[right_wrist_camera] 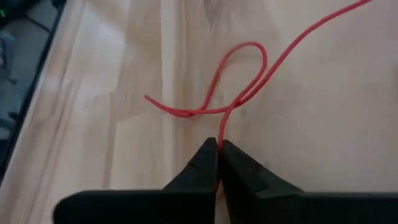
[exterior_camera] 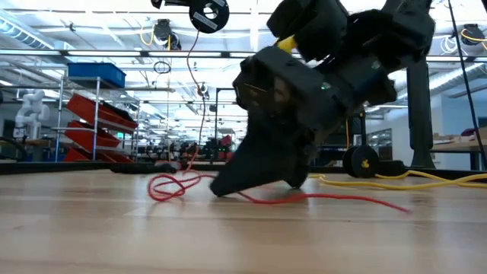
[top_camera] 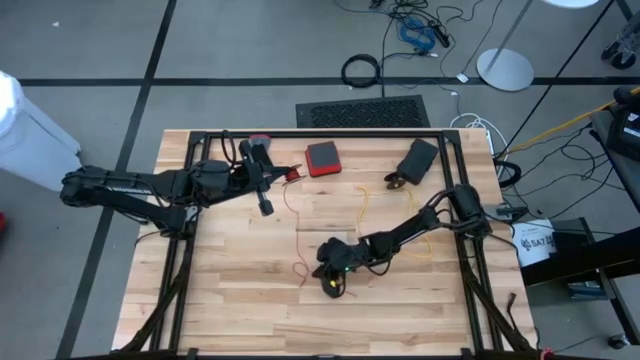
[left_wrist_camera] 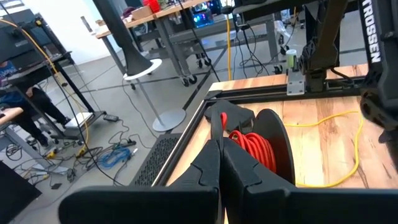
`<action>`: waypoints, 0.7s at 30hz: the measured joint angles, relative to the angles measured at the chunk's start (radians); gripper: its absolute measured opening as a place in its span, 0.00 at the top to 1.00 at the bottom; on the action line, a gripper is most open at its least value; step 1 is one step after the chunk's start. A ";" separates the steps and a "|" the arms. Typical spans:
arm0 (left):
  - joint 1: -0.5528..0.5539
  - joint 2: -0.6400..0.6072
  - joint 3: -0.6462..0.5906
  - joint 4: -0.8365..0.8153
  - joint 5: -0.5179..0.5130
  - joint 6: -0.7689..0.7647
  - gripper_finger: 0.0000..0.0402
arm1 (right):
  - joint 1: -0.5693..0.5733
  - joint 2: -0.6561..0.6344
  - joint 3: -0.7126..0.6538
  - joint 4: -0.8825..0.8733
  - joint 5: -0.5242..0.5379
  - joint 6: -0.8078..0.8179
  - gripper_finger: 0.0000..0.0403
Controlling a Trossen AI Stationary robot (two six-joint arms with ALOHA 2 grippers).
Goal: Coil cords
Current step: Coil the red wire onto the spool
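"TROSSEN" is printed in white on the dark right arm, seen from the left wrist; nothing else on the table reads clearly. A white tag hanging off the table's right side carries dark letters too small to make out.

There are two arms and two thin cords on the wooden table (top_camera: 240, 300). The red cord (right_wrist_camera: 245, 87) runs from the far left toward the near middle, where it crosses itself in one small loop. The right gripper (right_wrist_camera: 217, 152) is down at the near middle with its fingers pressed together, pinching this red cord just beside the loop. The yellow cord (top_camera: 365, 205) lies loosely right of centre, trailing toward the right edge.

The left gripper (left_wrist_camera: 219, 163) is raised at the far left, its jaws pressed together on the rim of a spool. Held in the air at its fingertips is one black spool (left_wrist_camera: 273, 134) wound with red cord. One red box (top_camera: 322, 158) and one black box (top_camera: 417, 158) rest along the far edge.
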State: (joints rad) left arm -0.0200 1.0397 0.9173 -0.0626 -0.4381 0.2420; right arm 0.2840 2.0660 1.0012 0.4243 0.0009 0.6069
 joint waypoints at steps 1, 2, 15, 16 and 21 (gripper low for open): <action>0.000 0.000 0.000 0.000 0.000 0.000 1.00 | 0.010 -0.008 0.000 -0.021 0.003 0.004 0.99; 0.000 0.000 0.000 -0.001 0.000 0.000 1.00 | 0.019 -0.018 0.000 -0.050 0.007 0.011 0.99; 0.001 0.000 0.000 -0.007 0.000 0.031 1.00 | 0.252 -0.188 -0.002 -0.532 0.001 0.178 1.00; 0.001 0.000 0.000 -0.009 0.000 0.034 1.00 | 0.274 -0.198 -0.002 -0.569 -0.001 0.205 1.00; 0.001 0.000 0.000 -0.008 0.000 0.036 1.00 | 0.385 -0.236 0.000 -0.737 0.010 0.389 1.00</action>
State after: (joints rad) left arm -0.0193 1.0397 0.9173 -0.0703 -0.4385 0.2779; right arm 0.6691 1.8300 1.0012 -0.3131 0.0110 0.9962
